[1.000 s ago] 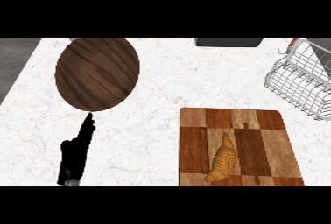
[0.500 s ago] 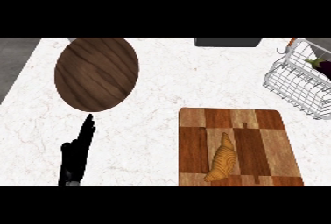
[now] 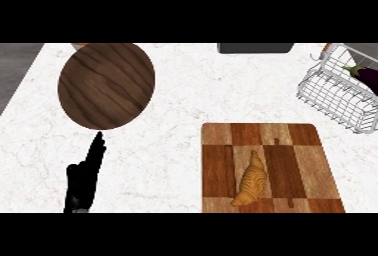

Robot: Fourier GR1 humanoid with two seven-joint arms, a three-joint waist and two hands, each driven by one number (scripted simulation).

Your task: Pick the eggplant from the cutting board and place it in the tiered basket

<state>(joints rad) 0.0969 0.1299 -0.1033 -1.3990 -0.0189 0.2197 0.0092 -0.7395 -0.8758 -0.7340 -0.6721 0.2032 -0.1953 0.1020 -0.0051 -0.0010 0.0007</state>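
Already the eggplant (image 3: 365, 75) sits in the wire tiered basket (image 3: 334, 95) at far right, off the cutting board (image 3: 295, 150), where only a croissant (image 3: 251, 181) lies. Left hand (image 3: 85, 175) rests near, at lower left, just below the dark wooden plate, fingers straight and together; right hand unseen.

Croissant (image 3: 250, 181), dark wooden plate (image 3: 105, 86), marble counter (image 3: 214, 85)

White marble counter (image 3: 192, 95) (faintly veined), grey floor (image 3: 15, 65) beside.
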